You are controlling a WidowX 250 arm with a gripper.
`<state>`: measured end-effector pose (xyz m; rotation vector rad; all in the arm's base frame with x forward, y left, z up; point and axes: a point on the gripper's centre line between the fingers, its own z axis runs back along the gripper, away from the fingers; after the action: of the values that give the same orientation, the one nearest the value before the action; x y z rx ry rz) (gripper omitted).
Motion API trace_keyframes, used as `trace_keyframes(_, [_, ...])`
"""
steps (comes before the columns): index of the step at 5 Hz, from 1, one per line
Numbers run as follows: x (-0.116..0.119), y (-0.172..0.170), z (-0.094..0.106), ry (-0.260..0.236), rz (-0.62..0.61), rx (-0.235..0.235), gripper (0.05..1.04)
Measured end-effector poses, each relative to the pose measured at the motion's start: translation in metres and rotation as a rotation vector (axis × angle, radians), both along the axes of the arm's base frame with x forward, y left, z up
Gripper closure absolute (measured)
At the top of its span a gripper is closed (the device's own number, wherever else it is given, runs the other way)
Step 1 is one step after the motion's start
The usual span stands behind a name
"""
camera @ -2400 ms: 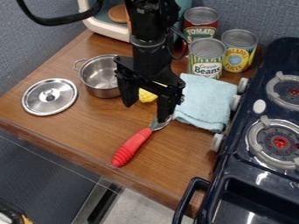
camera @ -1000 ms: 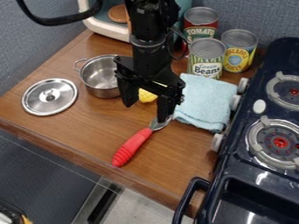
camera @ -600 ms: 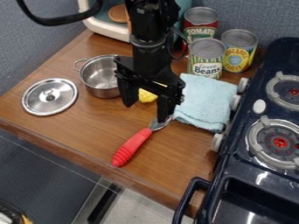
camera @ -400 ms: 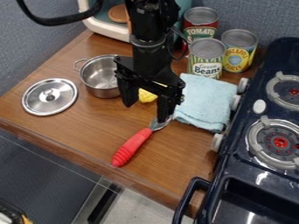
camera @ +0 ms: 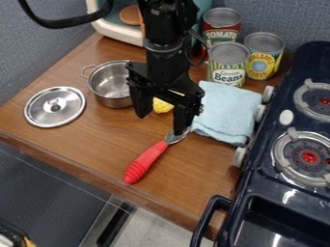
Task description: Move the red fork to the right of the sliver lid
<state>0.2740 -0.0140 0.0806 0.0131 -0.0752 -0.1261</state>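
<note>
Both fingers of the gripper [camera: 160, 124] stand spread by the far end of the red fork [camera: 145, 161], which lies right and nearer than the silver lid [camera: 55, 107]; grasp, shift and release probably remain.

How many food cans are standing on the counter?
3: one with a red label at the back, one with a green-and-white label in front of it, and one with a yellow label to their right. More could hide behind the arm.
</note>
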Motion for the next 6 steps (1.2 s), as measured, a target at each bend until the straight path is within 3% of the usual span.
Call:
trace_keyframes(5, [0.0, 0.0, 0.0, 0.0, 0.005, 0.0, 0.083])
trace_keyframes(6, [0.001, 0.005, -0.016, 0.036, 0.029, 0.01, 0.083])
